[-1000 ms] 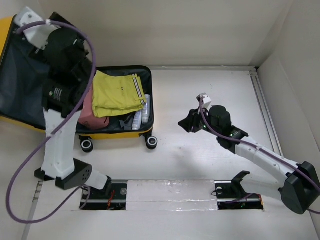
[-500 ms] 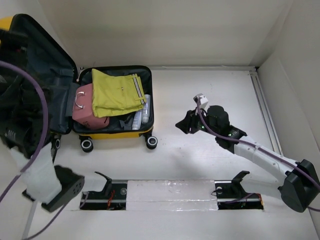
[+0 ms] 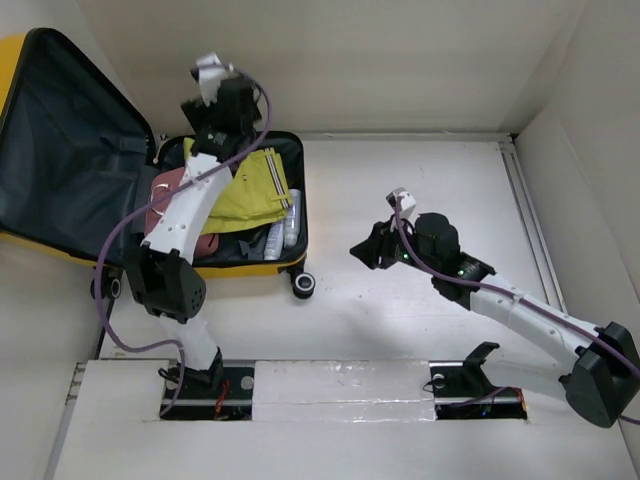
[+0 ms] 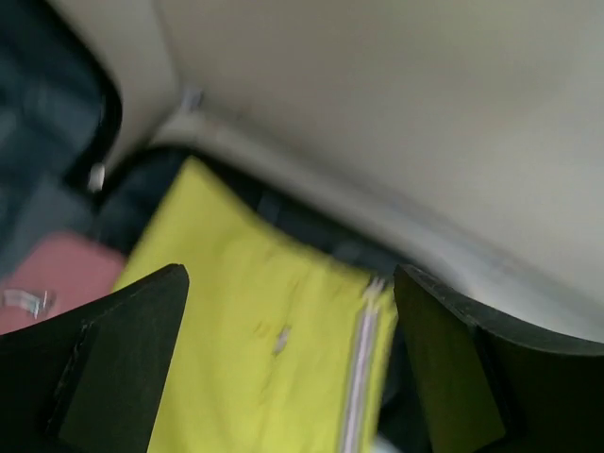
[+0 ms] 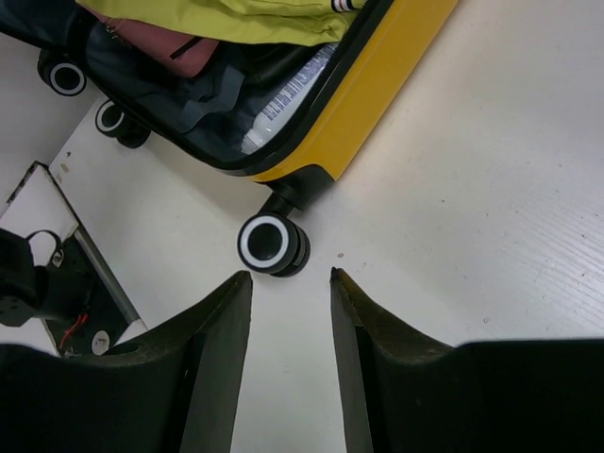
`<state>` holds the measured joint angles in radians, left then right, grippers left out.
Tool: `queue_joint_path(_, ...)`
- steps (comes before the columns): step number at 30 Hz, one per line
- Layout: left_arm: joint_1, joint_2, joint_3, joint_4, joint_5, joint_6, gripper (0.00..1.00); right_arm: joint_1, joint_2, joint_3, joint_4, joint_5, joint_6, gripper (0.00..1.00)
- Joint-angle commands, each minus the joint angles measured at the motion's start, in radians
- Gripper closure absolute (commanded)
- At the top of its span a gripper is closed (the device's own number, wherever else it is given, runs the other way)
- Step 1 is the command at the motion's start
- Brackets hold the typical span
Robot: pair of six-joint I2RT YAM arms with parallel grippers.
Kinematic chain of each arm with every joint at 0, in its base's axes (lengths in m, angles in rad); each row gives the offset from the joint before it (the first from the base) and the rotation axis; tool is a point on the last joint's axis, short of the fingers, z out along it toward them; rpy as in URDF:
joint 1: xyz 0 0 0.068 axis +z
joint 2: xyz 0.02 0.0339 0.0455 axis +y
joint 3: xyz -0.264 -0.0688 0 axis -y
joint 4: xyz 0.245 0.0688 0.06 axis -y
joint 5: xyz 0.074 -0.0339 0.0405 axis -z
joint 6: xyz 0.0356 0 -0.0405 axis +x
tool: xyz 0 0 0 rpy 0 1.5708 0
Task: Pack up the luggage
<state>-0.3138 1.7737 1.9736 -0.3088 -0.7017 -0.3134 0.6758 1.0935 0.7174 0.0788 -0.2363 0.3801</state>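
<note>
The yellow luggage lies open at the left, its dark grey lined lid spread to the left. In its base lie a yellow-green garment, a pink case and bottles. My left gripper is open and empty, hovering over the base's far end; the left wrist view is blurred and shows the gripper above the garment. My right gripper is open and empty above the table, right of a black wheel; the right wrist view shows it just short of that wheel.
Walls close the table at the back and right, with a rail along the right side. The left arm stretches across the luggage's base. A white mounting strip runs along the near edge. The luggage's yellow shell slants through the right wrist view's upper middle.
My left arm has swung from over the lid at the far left to stretch across the luggage's base toward its far end. My right gripper has edged slightly left.
</note>
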Motion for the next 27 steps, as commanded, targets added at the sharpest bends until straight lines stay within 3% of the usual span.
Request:
queue_joint_path(1, -0.025, -0.348, -0.253, 0.174, 0.067, -0.203, 0.14, 0.008, -0.007, 0.034, 0.042, 0.035, -0.020, 0.55)
queue_joint_path(5, 0.012, -0.540, -0.453, 0.083, -0.001, -0.286, 0.15, 0.008, 0.003, 0.034, 0.042, 0.014, -0.020, 0.55)
queue_joint_path(9, 0.062, -0.866, -0.753, 0.016, -0.123, -0.395, 0.17, 0.008, -0.006, 0.034, 0.042, 0.014, -0.020, 0.55)
queue_joint_path(13, 0.122, -1.048, -0.887, -0.142, -0.218, -0.460, 0.17, 0.008, -0.006, 0.034, 0.042, 0.014, -0.020, 0.55)
queue_joint_path(16, 0.122, -1.106, -0.941, -0.214, -0.307, -0.493, 0.17, 0.008, 0.003, 0.034, 0.042, 0.014, -0.020, 0.55)
queue_joint_path(20, 0.140, -1.050, -0.969, -0.230, -0.430, -0.455, 0.14, 0.018, 0.003, 0.043, 0.042, 0.005, -0.020, 0.55)
queue_joint_path(21, 0.162, -1.022, -0.969, -0.183, -0.417, -0.411, 0.12, 0.018, 0.003, 0.043, 0.042, 0.005, -0.020, 0.55)
queue_joint_path(26, 0.774, -0.892, -0.926, -0.119, 0.259, -0.288, 0.15, 0.018, 0.013, 0.043, 0.042, 0.018, -0.029, 0.55)
queue_joint_path(27, 0.716, -0.968, -0.958, -0.128, 0.172, -0.305, 0.15, 0.018, 0.013, 0.043, 0.042, 0.018, -0.029, 0.55)
